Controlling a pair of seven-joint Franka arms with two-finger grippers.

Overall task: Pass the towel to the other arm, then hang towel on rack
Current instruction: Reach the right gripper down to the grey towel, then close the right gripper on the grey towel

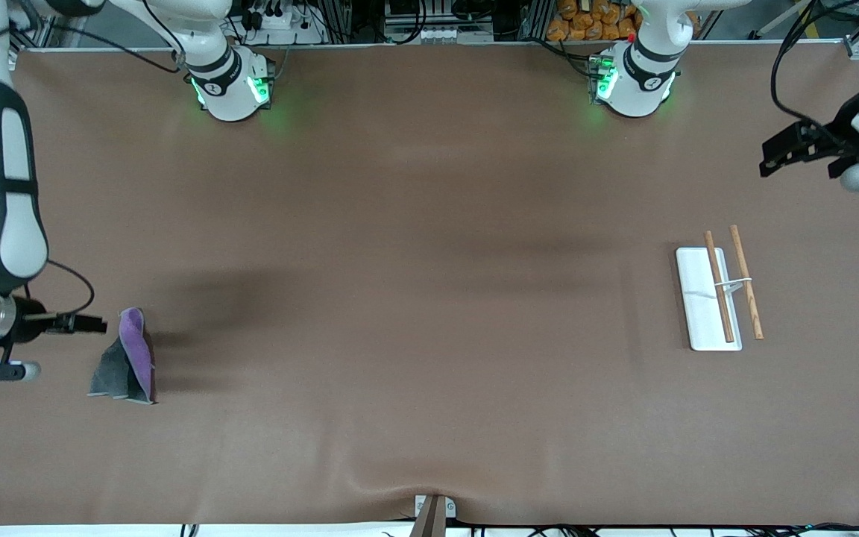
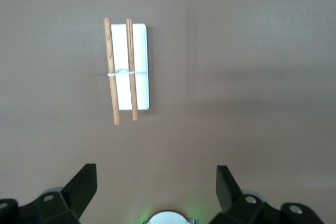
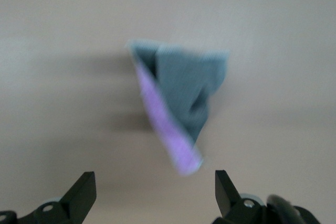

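Note:
The towel (image 1: 127, 359) lies crumpled on the table at the right arm's end, dark grey with a purple fold turned up. My right gripper (image 1: 90, 325) hovers just beside it, toward the table's end. Its fingers stand open with nothing between them. In the right wrist view the towel (image 3: 181, 98) shows ahead of the open right gripper (image 3: 155, 190). The rack (image 1: 698, 298), a white plate with two wooden rods, sits near the left arm's end. My left gripper (image 1: 795, 153) hangs open above the table by that end. The left wrist view shows the rack (image 2: 139, 66) ahead of the open left gripper (image 2: 155, 187).
A brown cloth covers the table (image 1: 414, 298). The two arm bases (image 1: 232, 86) (image 1: 631, 82) stand along the edge farthest from the camera. A small clamp (image 1: 433, 511) sits at the nearest edge.

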